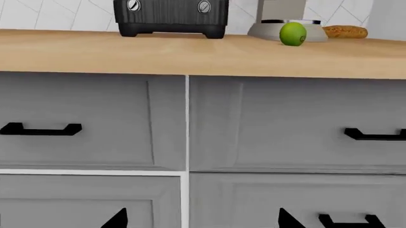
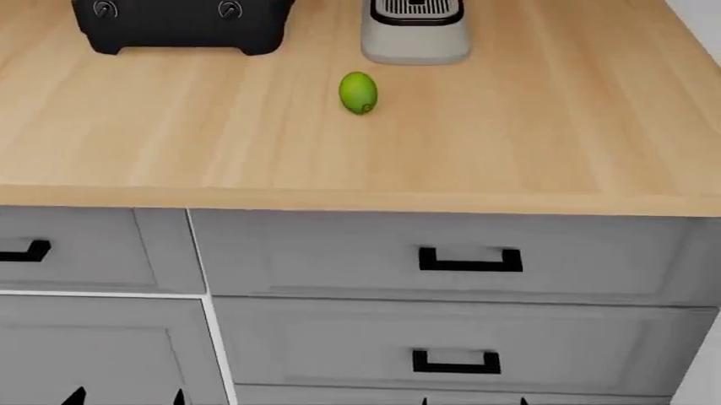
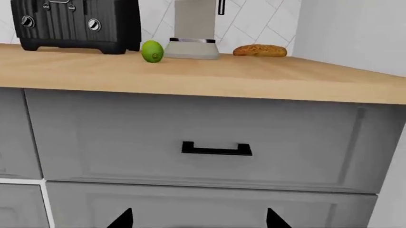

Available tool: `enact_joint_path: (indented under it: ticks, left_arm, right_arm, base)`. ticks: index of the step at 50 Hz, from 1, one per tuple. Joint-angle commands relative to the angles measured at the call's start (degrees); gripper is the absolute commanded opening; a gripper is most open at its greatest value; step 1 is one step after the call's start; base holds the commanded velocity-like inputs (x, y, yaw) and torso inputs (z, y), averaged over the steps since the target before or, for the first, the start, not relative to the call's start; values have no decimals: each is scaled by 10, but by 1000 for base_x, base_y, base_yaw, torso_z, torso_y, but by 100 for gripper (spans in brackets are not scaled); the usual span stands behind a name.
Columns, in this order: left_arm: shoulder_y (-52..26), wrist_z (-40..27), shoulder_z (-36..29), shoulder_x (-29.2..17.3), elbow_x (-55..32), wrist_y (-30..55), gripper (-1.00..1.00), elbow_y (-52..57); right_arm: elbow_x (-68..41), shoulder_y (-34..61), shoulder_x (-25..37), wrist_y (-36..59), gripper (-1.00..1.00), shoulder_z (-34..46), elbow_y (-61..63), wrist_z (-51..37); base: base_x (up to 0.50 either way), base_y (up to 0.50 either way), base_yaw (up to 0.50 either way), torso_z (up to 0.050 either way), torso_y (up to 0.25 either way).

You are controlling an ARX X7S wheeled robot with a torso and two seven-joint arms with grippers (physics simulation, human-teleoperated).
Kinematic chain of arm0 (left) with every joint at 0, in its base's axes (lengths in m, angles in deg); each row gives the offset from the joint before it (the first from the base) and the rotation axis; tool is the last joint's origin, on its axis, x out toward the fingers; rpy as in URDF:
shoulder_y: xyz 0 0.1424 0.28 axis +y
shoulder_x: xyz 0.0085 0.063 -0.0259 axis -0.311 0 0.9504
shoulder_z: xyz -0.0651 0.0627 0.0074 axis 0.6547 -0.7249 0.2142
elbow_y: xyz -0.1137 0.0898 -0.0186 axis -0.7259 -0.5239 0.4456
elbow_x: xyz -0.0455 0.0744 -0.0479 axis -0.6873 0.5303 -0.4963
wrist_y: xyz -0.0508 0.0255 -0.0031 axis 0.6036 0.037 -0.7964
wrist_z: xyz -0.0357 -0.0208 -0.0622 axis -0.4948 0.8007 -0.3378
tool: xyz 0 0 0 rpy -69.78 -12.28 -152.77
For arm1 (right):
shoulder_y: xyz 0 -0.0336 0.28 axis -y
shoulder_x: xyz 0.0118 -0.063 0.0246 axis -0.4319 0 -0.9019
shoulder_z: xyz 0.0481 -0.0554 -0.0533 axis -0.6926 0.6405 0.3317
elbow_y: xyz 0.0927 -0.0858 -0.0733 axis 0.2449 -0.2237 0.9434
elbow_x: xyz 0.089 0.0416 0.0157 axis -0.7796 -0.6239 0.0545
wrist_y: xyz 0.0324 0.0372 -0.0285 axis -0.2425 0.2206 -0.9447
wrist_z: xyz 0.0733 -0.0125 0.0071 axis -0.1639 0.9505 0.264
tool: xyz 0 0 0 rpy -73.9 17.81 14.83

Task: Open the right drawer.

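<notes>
right drawer (image 2: 451, 253) shut flush, directly under wooden countertop (image 2: 507, 152) edge, black handle (image 2: 470, 260) at its centre. second drawer (image 2: 451, 346) below it, narrower drawer (image 2: 79, 249) beside it. on countertop: lime (image 2: 358, 92) nearest drawer side, black toaster (image 2: 181, 21) and grey appliance (image 2: 414, 34) behind lime, bread roll (image 3: 260, 50) near white tiled wall (image 3: 254, 19). left gripper (image 1: 201, 219) and right gripper (image 3: 198, 219) fingertips spread wide, holding nothing, apart from drawer fronts.

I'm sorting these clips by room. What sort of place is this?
Most likely a kitchen: a wooden countertop over grey drawers, with a black toaster and a lime on top, and white tiles behind.
</notes>
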Motion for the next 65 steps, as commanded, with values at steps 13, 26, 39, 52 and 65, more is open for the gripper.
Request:
enact_joint_path:
  ticks: [13,26,39,52,65]
  left_arm:
    - [0,11,-1,1,-2,-13,100,-1]
    - [-1,5,-7,-3,-4,-10,100,0]
    - [-2,-1,-12,-7,-6,-5,100,3]
    - [-3,-5,-17,-11,-6,-8,100,0]
    - [-3,-8,-21,-14,-10,-10,100,0]
  right_arm:
    - [6,9,-2,-2,100,-1,-12,1]
    - [3,10,1,-3,100,4,-15,-4]
    - [1,11,5,-3,100,9,-17,-8]
    - [-4,12,9,-7,100,13,-18,-11]
    - [-7,12,12,-6,100,18,-15,-14]
  base:
    - [0,-125,0,0,0]
    - [0,0,0,0,0]
    - [0,0,0,0,-105]
    - [-1,0,0,0,-135]
    - [0,0,0,0,-186]
